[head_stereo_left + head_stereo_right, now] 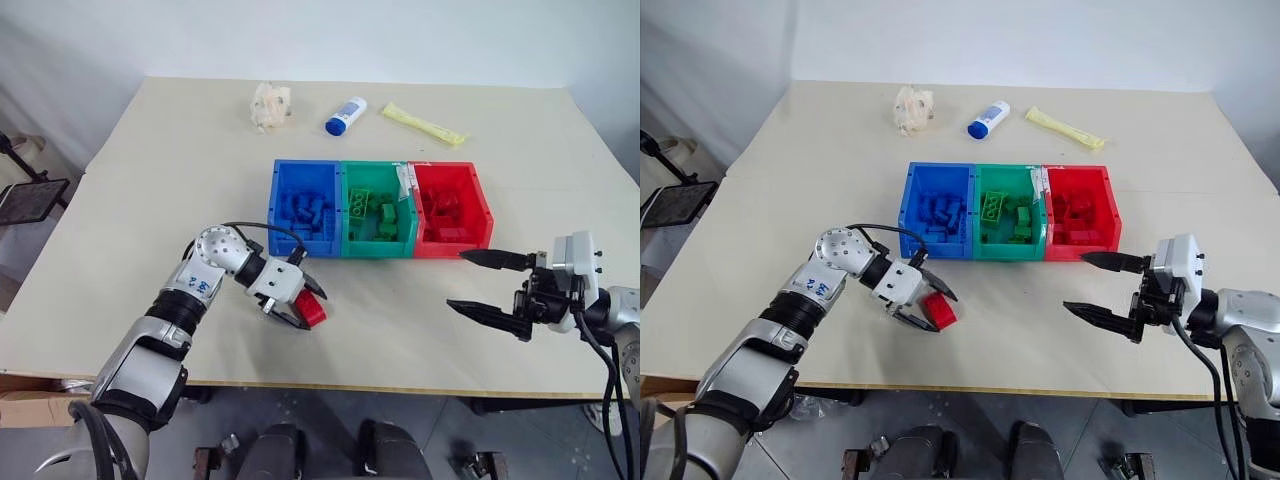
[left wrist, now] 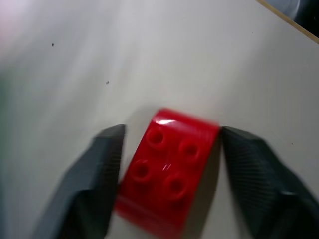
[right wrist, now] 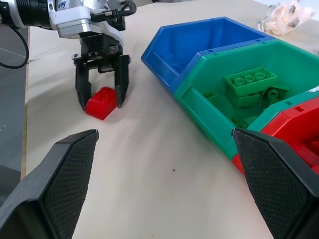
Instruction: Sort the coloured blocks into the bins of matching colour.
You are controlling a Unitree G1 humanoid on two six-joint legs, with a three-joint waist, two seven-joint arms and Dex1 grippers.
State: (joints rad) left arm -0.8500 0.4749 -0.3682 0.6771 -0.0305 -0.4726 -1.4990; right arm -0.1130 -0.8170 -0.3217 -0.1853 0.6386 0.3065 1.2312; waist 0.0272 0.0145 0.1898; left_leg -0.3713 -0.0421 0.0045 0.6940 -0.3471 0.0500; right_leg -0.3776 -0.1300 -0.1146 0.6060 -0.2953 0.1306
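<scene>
The small red studded plastic brick (image 1: 312,312) lies between the left end effector (image 1: 297,304)'s narrowing fingers near the table (image 1: 150,200)'s front edge, grip unconfirmed; the right end effector (image 1: 490,286) gapes empty.

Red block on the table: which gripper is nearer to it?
Left. The left gripper straddles the red block, one finger on each side, in front of the blue bin. The right gripper hangs open well off to the block's right, in front of the red bin.

Silver-and-black jointed arms are ending in white wrist housings, with black cables looping alongside (the right gripper showing textured black fingers).
</scene>
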